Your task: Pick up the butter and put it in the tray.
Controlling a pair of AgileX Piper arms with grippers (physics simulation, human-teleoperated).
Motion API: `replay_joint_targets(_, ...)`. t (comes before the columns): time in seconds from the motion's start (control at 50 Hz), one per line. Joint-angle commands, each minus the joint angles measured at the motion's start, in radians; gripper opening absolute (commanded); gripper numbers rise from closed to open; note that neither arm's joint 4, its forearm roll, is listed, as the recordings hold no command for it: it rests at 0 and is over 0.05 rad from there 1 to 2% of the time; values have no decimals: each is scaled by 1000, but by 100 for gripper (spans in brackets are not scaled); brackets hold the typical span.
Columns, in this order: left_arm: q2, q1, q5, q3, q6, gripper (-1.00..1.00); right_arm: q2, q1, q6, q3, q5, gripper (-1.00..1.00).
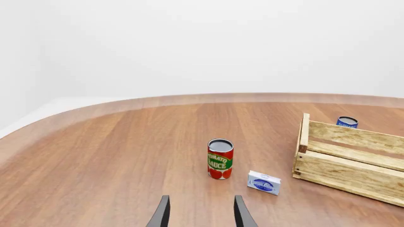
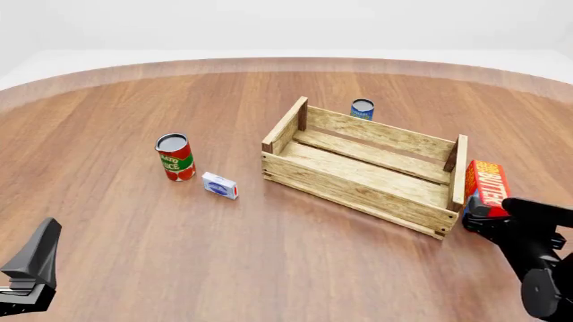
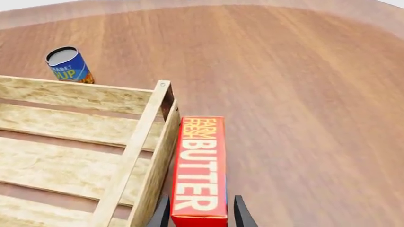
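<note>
The butter (image 2: 488, 183) is a red carton with white lettering, sitting between the fingers of my right gripper (image 2: 479, 213), which is open around its near end. It is just outside the right end wall of the tray (image 2: 358, 191), a large wooden slat crate. The right wrist view shows the butter (image 3: 200, 161) running alongside that end wall (image 3: 148, 156), with the right gripper (image 3: 200, 218) open around it. My left gripper (image 2: 31, 265) is low at the near left, far from the tray. In its own view the left gripper (image 1: 200, 215) is open with nothing in it.
A tomato sauce can (image 2: 174, 157) and a small white-blue box (image 2: 219, 185) stand left of the tray. A blue can (image 2: 363, 109) stands behind the tray's far wall. The wooden table's curved far edge (image 2: 286, 64) runs across the back.
</note>
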Motion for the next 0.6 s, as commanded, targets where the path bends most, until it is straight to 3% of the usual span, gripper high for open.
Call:
replay_joint_targets(0.02, 0, 0, 0, 0, 0, 100, 32, 5, 5, -14, 0, 100)
replay_joint_targets(0.56, 0, 0, 0, 0, 0, 100, 93, 6, 24, -39, 0, 100)
replay_joint_targets(0.58, 0, 0, 0, 0, 0, 100, 91, 6, 27, -38, 0, -100)
replay_joint_targets(0.6, 0, 0, 0, 0, 0, 100, 88, 4, 25, -36, 0, -100)
